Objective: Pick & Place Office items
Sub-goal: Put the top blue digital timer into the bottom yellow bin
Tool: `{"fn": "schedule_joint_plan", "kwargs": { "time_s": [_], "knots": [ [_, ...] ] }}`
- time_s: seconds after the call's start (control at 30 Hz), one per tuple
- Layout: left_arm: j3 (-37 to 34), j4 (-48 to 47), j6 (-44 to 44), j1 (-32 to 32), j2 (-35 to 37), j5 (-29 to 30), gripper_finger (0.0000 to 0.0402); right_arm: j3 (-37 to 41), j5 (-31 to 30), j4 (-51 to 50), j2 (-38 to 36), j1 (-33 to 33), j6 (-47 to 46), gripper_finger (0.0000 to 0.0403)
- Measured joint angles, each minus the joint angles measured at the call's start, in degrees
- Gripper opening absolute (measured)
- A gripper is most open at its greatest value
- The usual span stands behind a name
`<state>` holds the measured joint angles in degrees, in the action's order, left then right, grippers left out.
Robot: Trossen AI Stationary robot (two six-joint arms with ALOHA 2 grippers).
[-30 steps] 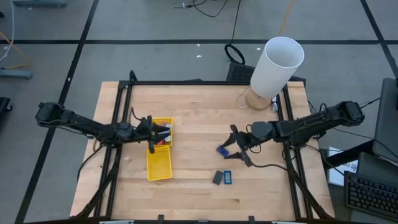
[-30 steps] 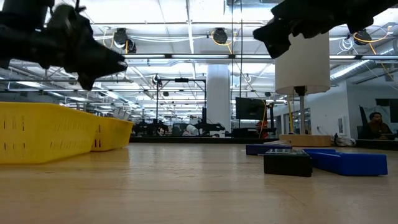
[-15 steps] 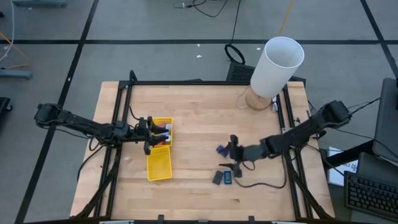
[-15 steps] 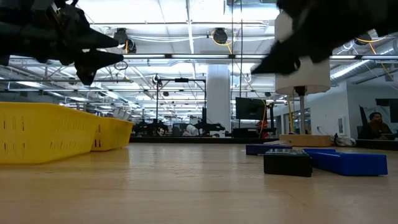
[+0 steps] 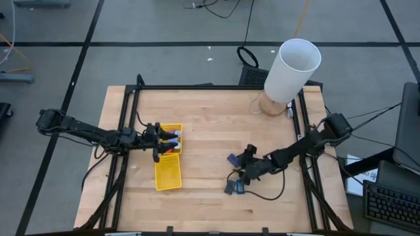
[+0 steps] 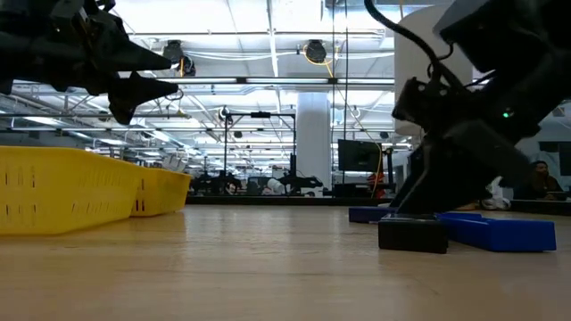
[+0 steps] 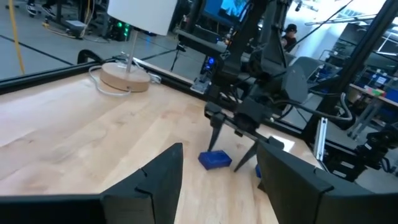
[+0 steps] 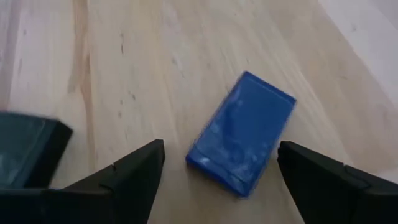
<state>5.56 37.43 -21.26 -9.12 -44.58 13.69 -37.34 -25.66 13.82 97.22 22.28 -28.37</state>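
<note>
Right gripper (image 5: pixel 239 181) spread wide, poised over blue chunk on table's near right, beyond dark grey rectangle (image 5: pixel 229 187). Fingers best lowered astride long edges. Left gripper (image 5: pixel 172 139) spread, empty, above yellow tray (image 5: pixel 168 176).

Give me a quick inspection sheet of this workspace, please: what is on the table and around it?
Surface: wooden table, bare in the middle.
Job's things: blue flat rectangle and dark grey rectangle side by side; blue chunk nearby; small coloured pieces in the yellow tray.
Clutter: white cylinder at the far edge.
Grippers: right gripper open, low over the blue chunk; left gripper open above the tray.
Cables: black cable trailing from the right arm.
Surroundings: a large hall; a person seated far back.
</note>
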Motion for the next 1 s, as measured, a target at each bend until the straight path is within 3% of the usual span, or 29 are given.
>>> {"fn": "schedule_joint_plan", "kwargs": {
  "time_s": [0.33,0.73,1.0],
  "knots": [
    [0.0,0.0,1.0,0.0,0.0,0.1,0.0210,-0.1,2.4,-0.2,0.7,-3.2,-0.7,0.0257],
    [0.0,-0.3,1.0,0.0,0.0,0.3,0.0209,0.0,4.8,-0.1,0.6,-3.6,4.0,0.0152],
    [0.0,-0.3,-1.7,0.0,0.0,0.4,0.0209,0.4,5.2,0.6,-2.8,-4.0,13.9,0.0152]
  ]
}}
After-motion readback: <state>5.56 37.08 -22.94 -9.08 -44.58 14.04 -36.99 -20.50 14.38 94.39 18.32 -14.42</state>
